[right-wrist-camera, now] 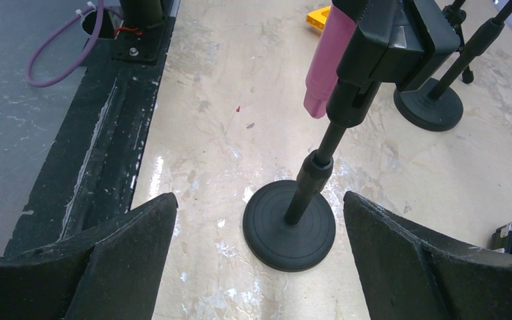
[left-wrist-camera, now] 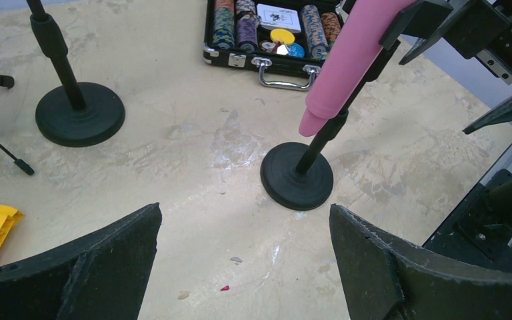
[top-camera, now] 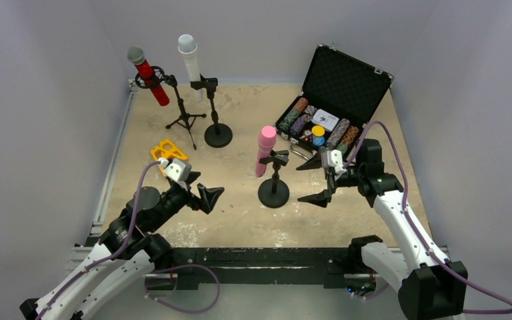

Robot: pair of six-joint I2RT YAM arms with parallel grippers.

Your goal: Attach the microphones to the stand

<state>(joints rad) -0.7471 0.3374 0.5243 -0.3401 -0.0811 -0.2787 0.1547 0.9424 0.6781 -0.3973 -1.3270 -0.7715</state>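
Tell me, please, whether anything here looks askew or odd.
Nothing much: the red mic leans steeply in its tripod, while the white mic and pink mic stand nearly upright. A red speck lies on the table.

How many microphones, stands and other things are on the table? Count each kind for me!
Microphones: 3 - red microphone, white microphone, pink microphone
Stands: 3 - tripod stand, far round-base stand, near round-base stand
Cases: 1 - open black case
Yellow things: 1 - yellow object
Total: 8
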